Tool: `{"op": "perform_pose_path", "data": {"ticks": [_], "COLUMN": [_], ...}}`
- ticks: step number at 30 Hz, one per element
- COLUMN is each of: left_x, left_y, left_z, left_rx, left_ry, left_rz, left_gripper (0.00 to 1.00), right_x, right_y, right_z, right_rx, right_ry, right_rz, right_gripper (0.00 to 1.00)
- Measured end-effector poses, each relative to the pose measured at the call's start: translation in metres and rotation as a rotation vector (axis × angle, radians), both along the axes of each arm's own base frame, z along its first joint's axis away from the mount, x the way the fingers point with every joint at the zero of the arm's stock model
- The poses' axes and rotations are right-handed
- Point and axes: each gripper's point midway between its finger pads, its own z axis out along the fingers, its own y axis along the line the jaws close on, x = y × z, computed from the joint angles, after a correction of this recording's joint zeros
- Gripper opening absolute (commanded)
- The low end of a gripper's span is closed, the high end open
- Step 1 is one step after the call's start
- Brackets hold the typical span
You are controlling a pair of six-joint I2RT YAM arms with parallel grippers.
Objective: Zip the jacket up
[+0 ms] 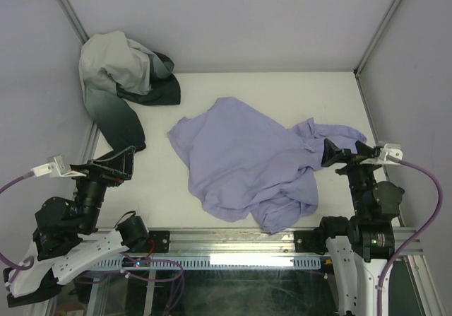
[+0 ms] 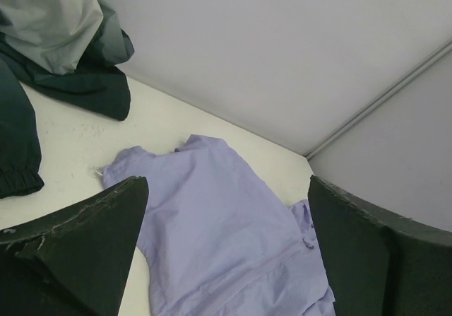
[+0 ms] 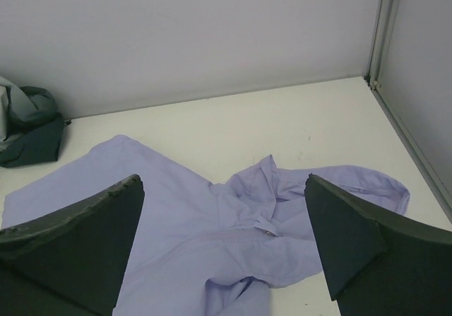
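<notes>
1. Top view: the jacket (image 1: 240, 164) lies crumpled in the middle of the counter (image 1: 332, 93). Its bulk runs on a diagonal from the far centre toward the near right edge, and a bunched part trails off to the right.
   - The right fingers (image 1: 330, 153) are spread wide, holding nothing, just beside that right-hand bunch.
   - The left fingers (image 1: 116, 155) are also wide and empty. They sit well apart from the jacket, with bare counter between, near the dark end of the green-and-white garment (image 1: 123, 75) heaped in the far left corner.
   - The right arm is clearly the nearer one.
2. Left wrist view: the left fingers (image 2: 85, 245) frame the view, wide apart with nothing between them.
   - The jacket (image 2: 219, 238) lies ahead and to the right, flat here, with a corner pointing toward the far wall.
   - A faint raised line crosses the jacket near the lower right. It may be the zipper, but I cannot tell.
   - The other garment (image 2: 56, 40) is at the upper left.
3. Right wrist view: the right fingers (image 3: 78, 245) are wide and empty.
   - The jacket (image 3: 212, 249) lies directly ahead and below, folded over itself, with a loose flap reaching right.
   - A seam-like line runs across the folds. The front opening is not laid out, so I judge the jacket needs spreading before any zipping.
</notes>
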Motion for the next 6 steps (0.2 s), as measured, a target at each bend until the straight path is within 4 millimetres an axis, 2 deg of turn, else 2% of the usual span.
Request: {"op": "perform_pose_path", "data": {"ticks": [6], "left_x": [0.0001], "left_y": [0.0023], "left_z": [0.0003], "left_rx": [-0.004], "left_ry": [-0.001], "left_rz": [0.01], "left_gripper": [0.99], "right_x": [0.0012], "right_y": [0.0001], "right_z": [-0.001], "right_rx": [-0.002], "right_ry": [0.006], "right_rz": [0.001], "right_gripper": [0.99]}}
